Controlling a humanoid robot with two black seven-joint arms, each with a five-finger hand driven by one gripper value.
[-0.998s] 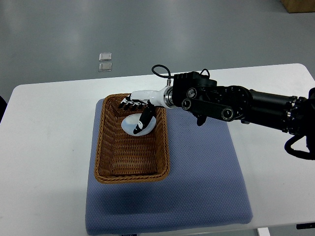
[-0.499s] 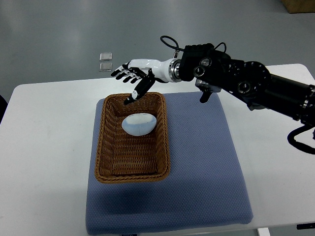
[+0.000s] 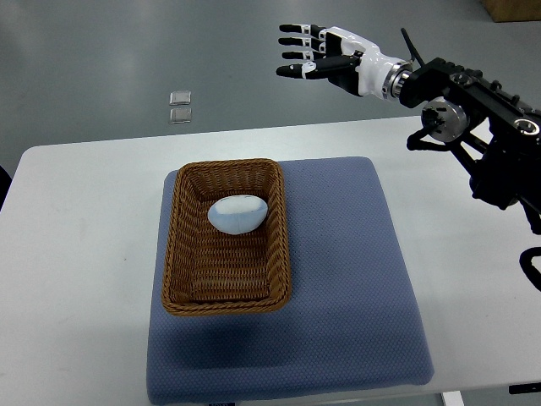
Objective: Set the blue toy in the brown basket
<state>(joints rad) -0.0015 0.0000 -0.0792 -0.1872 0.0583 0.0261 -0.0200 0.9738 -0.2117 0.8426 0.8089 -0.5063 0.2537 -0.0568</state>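
Note:
The pale blue oval toy (image 3: 238, 214) lies inside the brown wicker basket (image 3: 226, 300), in its far half. The basket stands on a blue-grey mat (image 3: 347, 279) on the white table. My right hand (image 3: 306, 52) is open with its fingers spread and holds nothing. It is raised well beyond the table's far edge, up and to the right of the basket. Its black arm comes in from the right edge. The left arm is out of view.
The white table (image 3: 76, 254) extends left and right of the mat. Two small clear square items (image 3: 180, 106) lie on the grey floor beyond the table's far edge.
My right hand let go of the blue toy in the basket, then rose and swung away to the upper right. The toy stays in the basket.

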